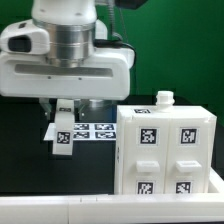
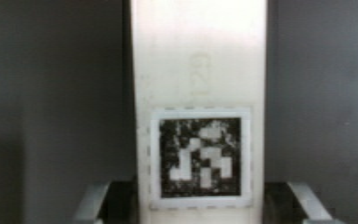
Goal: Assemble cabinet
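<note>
The arm's two fingers (image 2: 101, 203) are clenched on a narrow white plastic panel (image 1: 63, 138) bearing a black-and-white tag, held above the dark tabletop (image 1: 25, 165); the white box-shaped plastic cabinet (image 1: 165, 150) stands near it, toward the exterior view's right

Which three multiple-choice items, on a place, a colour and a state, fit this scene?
1. Where in the exterior view is the cabinet? A) right B) left C) hidden
2. What colour is the panel? A) red B) blue C) white
3. What does the gripper do? A) stands open and empty B) holds the panel C) holds the cabinet
Answers: 1 A, it fills the right side; 2 C, its surface is plainly white; 3 B, the panel sits between both fingers.
</note>
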Available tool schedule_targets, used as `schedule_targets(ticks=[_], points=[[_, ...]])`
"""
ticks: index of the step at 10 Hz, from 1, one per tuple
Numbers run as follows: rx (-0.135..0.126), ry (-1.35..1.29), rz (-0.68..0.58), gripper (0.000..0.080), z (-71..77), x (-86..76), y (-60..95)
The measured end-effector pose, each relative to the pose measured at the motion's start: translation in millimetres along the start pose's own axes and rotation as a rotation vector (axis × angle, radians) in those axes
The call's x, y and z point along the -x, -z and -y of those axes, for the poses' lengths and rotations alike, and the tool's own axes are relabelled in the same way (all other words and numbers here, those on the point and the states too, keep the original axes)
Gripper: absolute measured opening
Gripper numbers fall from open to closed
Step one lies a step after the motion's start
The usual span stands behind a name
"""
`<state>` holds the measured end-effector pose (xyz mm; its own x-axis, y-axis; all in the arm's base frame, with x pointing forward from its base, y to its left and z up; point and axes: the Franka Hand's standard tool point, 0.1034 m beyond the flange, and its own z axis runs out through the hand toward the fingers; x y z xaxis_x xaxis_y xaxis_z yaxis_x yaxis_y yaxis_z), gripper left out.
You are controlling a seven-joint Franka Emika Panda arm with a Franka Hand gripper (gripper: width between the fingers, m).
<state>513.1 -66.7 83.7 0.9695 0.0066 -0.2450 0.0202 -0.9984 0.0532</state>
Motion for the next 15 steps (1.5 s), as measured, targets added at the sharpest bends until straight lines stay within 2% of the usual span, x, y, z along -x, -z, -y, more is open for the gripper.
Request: schedule_targets(ticks=[1,2,4,6,7,8,9,11,14,15], points=[[0.073,0.012,0.004,0.0287,2.4,0.2,-1.9],[0.132,0.01,0.006,0.0287,10.3,0.9,-2.2],[0.197,-0.006,-0.003,0.0287,28.5,1.3,-7.6],[0.278,0.02,-0.008,0.0287,45.6,0.7,-11.1],[0.308,0.019,-0.011,0.0287,54.0,0.8,-14.1],[0.359,0.025,-0.012,0.0287,63.7,1.5,-18.0],[0.423,0.017,-0.005,0.0287,71.6,1.4,-23.2],[0.512,0.025,0.005,0.0287,81.1,0.6,-38.4],[0.622,0.043,0.018,0.0287,90.9,3.7,-43.4],[0.613,0.049,0.017,0.0287,91.8,2.5,-42.9]])
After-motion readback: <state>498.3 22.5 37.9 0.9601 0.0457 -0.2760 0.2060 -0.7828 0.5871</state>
